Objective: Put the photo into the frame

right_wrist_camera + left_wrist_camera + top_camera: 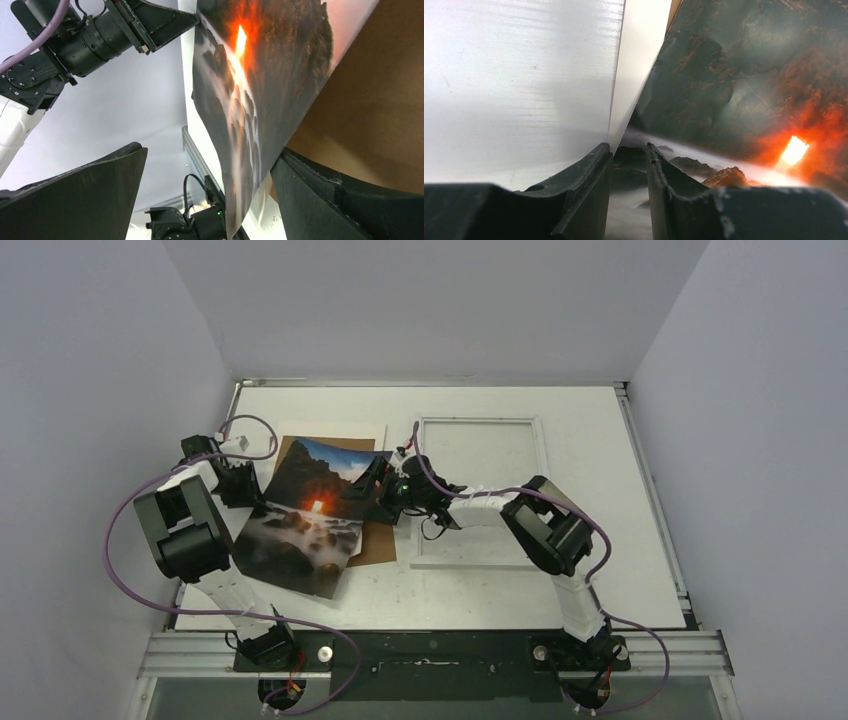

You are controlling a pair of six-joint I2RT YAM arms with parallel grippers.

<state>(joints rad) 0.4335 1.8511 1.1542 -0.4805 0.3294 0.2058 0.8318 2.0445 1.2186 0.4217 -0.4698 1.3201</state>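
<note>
The photo [305,520], a sunset print with dark rocks and an orange glow, is lifted off the table and tilted. My left gripper [255,502] is nearly shut at its left edge. In the left wrist view the print [734,90] runs in between the nearly closed fingers of the left gripper [628,147]. My right gripper [372,490] is open at the photo's right edge. In the right wrist view the photo [260,75] hangs between the wide-apart fingers of the right gripper [210,150], not gripped. The white frame [478,420] lies flat on the table to the right.
A brown backing board [378,540] lies under the photo's right side; it also shows in the right wrist view [370,115]. A cream mat [340,427] peeks out behind the photo. The left arm [90,35] is close across from the right gripper. Walls enclose the table.
</note>
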